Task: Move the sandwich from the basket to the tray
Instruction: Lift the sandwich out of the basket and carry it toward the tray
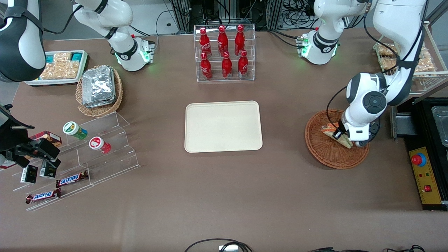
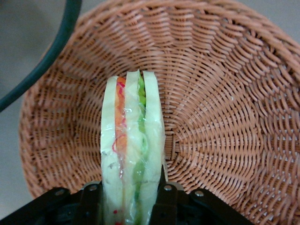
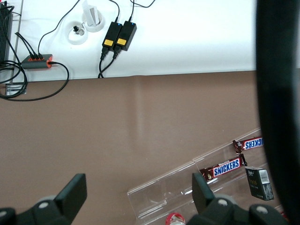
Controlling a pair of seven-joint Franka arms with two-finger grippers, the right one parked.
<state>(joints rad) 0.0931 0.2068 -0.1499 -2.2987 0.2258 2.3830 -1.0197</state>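
The sandwich (image 2: 131, 150) is a wedge of pale bread with orange, red and green layers, wrapped in clear film. It stands on edge inside the reddish-brown wicker basket (image 2: 225, 93). My left gripper (image 2: 127, 206) is shut on the sandwich, one black finger pressed against each bread face. In the front view the gripper (image 1: 344, 139) is low in the basket (image 1: 322, 154), and part of the sandwich (image 1: 329, 130) shows beside the wrist. The cream tray (image 1: 223, 126) lies at the table's middle, toward the parked arm from the basket, with nothing on it.
A clear rack of red bottles (image 1: 224, 52) stands farther from the front camera than the tray. A control box with a red button (image 1: 425, 175) and a black appliance (image 1: 430, 119) sit at the working arm's end. Clear stepped shelves (image 1: 94, 154) with snacks stand at the parked arm's end.
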